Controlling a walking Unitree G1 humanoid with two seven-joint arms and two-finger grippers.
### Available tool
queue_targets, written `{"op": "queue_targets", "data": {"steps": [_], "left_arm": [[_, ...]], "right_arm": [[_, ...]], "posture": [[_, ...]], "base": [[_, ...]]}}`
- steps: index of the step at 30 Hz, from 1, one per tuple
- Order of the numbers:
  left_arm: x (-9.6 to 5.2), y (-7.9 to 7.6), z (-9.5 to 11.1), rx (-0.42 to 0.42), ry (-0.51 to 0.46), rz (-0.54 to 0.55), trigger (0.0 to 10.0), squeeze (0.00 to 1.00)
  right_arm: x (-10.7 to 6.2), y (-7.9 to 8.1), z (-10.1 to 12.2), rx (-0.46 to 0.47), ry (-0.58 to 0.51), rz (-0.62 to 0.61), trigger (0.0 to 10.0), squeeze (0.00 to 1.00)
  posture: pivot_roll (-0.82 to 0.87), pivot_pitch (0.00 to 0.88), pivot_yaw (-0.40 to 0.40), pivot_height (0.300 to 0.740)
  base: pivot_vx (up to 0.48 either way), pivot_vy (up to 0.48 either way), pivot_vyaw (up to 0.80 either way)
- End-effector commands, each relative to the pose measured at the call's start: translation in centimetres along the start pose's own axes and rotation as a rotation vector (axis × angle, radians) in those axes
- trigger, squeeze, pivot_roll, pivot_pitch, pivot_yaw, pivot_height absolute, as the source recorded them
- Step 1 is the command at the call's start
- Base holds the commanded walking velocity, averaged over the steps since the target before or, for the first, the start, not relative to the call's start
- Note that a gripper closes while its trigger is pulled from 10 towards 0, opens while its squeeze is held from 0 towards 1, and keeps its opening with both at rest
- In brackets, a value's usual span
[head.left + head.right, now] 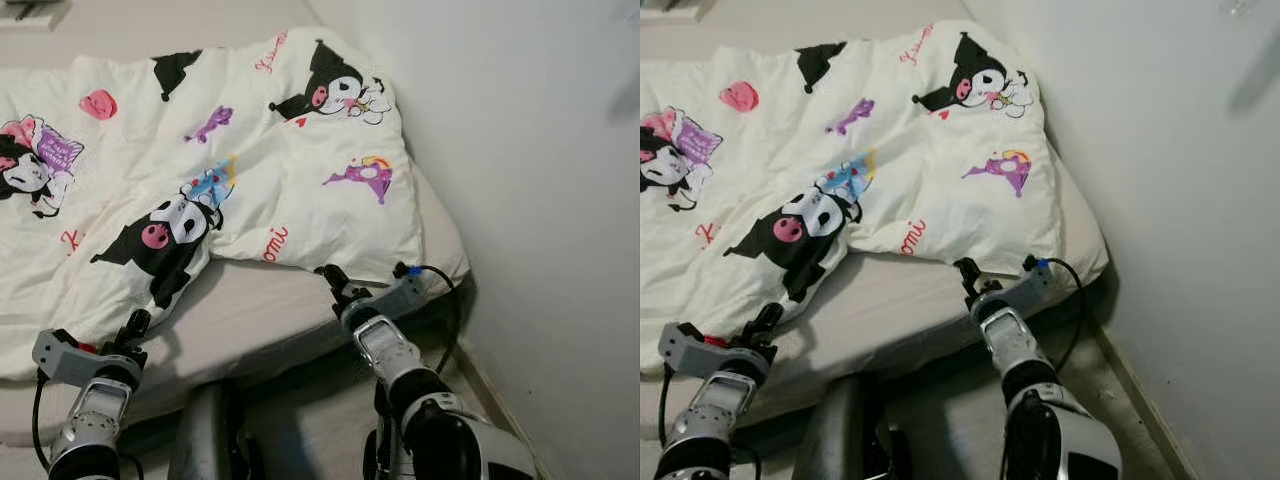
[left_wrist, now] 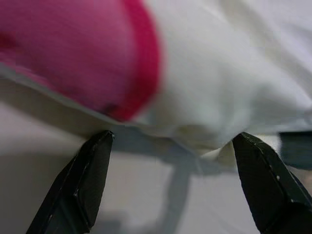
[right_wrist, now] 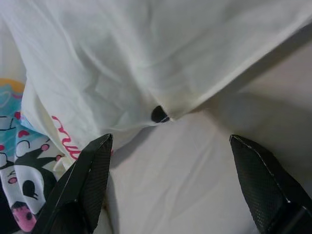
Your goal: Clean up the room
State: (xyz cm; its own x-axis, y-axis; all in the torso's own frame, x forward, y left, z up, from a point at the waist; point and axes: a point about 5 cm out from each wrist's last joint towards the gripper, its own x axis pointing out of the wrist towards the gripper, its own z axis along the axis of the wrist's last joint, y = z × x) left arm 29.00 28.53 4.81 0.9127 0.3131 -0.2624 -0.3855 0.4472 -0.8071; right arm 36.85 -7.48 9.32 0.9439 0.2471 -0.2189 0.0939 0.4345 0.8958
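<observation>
Your right gripper [image 3: 170, 185] is spread wide, fingers [image 3: 85, 185] well apart, holding nothing. It sits over bare sheet [image 3: 195, 161] just short of the duvet [image 3: 146, 58] hem, pointed at it. A small dark spot shows right at the hem edge between the two fingers; can't tell what it is. In the head view this gripper [image 1: 333, 280] is at the near edge of the duvet's right lobe, close to the red lettering, touching or just beside the hem, can't tell which.

Your left gripper [image 2: 170, 185] is also wide open, nothing grasped. Its fingers [image 2: 83, 185] are just below the duvet edge, with a blurred pink print patch right ahead. In the head view it [image 1: 137, 325] is at the duvet's near-left hem, beside the black cartoon figure.

The duvet [image 1: 250, 160] is white with black, pink and purple cartoon prints. It lies rumpled on the bed [image 1: 260, 320], spread from the near edge away toward the far side, long axis running roughly left to right across the view. Its near hem is uneven: two lobes with a notch between them, leaving a strip of grey sheet uncovered along the bed's near edge and at the right corner.

A white wall [image 1: 520, 150] runs along the bed's right side. Floor [image 1: 330, 420] shows below the bed, between your arms.
</observation>
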Motion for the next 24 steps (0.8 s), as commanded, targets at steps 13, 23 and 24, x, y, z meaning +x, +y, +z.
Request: {"op": "queue_targets", "data": {"steps": [13, 23, 24], "left_arm": [[2.1, -3.3, 3.9, -0.044, -0.154, -0.075, 10.0, 0.0], [3.2, -5.1, 5.3, -0.088, -0.189, -0.071, 10.0, 0.0], [3.3, -5.4, 5.5, -0.111, -0.198, -0.079, 10.0, 0.0]], "right_arm": [[1.0, 2.8, 1.4, -0.101, -0.052, 0.024, 10.0, 0.0], [1.0, 2.7, 2.7, -0.148, -0.093, -0.01, 10.0, 0.0], [1.0, 2.8, 3.0, -0.137, -0.104, -0.006, 10.0, 0.0]], "posture": [[0.05, 0.51, 0.023, 0.573], [0.03, 0.501, 0.036, 0.573], [0.03, 0.5, 0.035, 0.573]], "base": [[0.0, 0.0, 0.0], [0.0, 0.0, 0.0], [0.0, 0.0, 0.0]]}}
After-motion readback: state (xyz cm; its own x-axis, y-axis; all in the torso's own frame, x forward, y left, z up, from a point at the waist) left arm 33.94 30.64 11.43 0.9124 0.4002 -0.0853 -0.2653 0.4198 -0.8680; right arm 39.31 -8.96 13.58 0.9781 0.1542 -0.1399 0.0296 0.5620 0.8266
